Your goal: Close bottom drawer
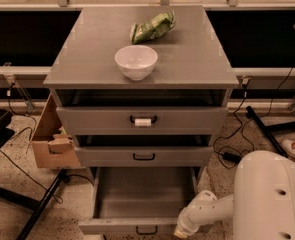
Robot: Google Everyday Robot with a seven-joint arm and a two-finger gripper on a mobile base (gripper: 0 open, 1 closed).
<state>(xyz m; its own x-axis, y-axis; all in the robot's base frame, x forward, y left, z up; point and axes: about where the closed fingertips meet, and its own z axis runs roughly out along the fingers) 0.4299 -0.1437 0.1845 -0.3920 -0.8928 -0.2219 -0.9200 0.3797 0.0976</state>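
The grey cabinet [197, 59] has 3 drawers. The bottom drawer [137, 196] is pulled well out toward the camera. Its long flat tray is open to view, and its short front panel lies along the lower edge of the view. The small black handle [146, 230] sits at the middle of that panel and is wholly in view.

The gripper [181, 231] is at the end of the white arm [212, 210], at the right front corner of the bottom drawer. It is close against the right end of the front panel, though contact cannot be made out. Whether the claw is wide or narrow cannot be told. The arm reaches in from the robot's large white body [269, 194] in the lower right corner.

Above, the middle drawer [112, 156] has a similar black handle, and the top drawer [97, 120] has a white tag [143, 122] on its handle. A dark gap shows above each of these 2 fronts.

On the cabinet top, a white bowl [136, 61] stands upright near the front edge, about midway between the left and right edges. A green bag [153, 28] lies near the back edge, apart from the bowl.

An open cardboard box [49, 144] is against the cabinet's left side. Black cables [227, 151] trail over the speckled floor to the right.
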